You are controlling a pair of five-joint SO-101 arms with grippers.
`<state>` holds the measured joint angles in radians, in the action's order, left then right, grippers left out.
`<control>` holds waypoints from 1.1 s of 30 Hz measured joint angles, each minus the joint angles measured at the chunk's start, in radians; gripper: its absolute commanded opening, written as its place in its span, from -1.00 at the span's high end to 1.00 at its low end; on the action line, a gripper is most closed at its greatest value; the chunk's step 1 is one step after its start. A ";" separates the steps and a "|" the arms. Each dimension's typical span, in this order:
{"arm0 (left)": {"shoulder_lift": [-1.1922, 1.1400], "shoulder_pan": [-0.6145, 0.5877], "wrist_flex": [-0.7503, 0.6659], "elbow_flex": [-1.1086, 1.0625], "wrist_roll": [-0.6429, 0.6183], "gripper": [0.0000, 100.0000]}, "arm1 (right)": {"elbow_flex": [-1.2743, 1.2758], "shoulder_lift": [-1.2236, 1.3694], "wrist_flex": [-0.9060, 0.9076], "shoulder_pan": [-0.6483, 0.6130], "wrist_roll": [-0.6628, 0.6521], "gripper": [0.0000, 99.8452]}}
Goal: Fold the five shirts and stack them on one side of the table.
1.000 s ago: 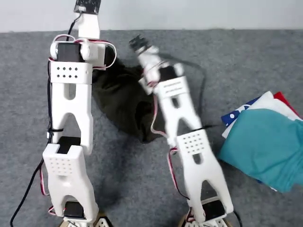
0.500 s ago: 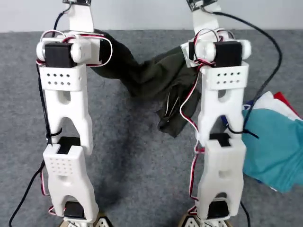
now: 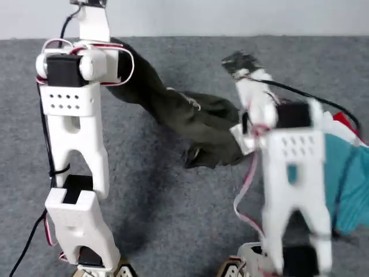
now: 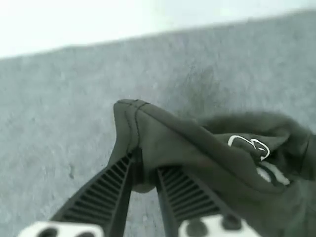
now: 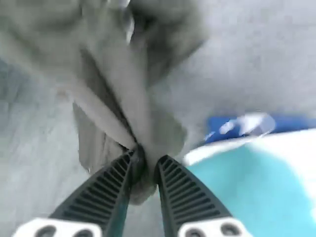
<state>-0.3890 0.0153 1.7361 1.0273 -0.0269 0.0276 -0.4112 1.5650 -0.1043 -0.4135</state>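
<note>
**Dark shirt held at both ends, its long axis slanting across the desk**

The right claw, the nearer of the two to the arm bases, was clenched on a bunch of the dark shirt. It was just beside the teal shirt that lay on the pile at the right side of the desk. From there the cloth ran as a sagging band away and to the left. I could not tell whether its middle rested on the desk or hung just above it. At the far end the left claw was clenched on a folded edge of the same shirt, near the far wall. In my judgement the coming move turned on this slant: the shirt lay between the claws, so they would need to draw apart along this axis to spread it flat.
</note>
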 measured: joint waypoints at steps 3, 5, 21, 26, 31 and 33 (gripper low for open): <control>0.000 -0.002 0.000 -0.017 0.000 0.98 | 0.020 -0.103 -0.149 0.018 0.000 0.98; 0.002 -0.002 0.000 -0.017 0.000 0.98 | 0.021 -0.117 -0.221 0.037 0.021 0.98; 0.002 -0.002 -0.094 -0.028 -0.005 0.98 | 0.023 0.120 -0.442 0.009 0.068 0.98; 0.026 -0.064 -0.005 -0.150 -0.005 0.98 | 0.023 0.124 -0.101 -0.058 0.068 0.98; 0.057 -0.089 -0.002 -0.411 -0.005 0.98 | 0.123 0.124 0.117 -0.091 0.044 0.98; 0.057 -0.086 -0.002 -0.523 -0.005 0.98 | 0.199 0.124 0.143 -0.117 0.028 0.97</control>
<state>-0.3322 -0.0706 1.7346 0.5040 -0.0315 0.2271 -0.2869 1.7077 -0.2209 -0.3859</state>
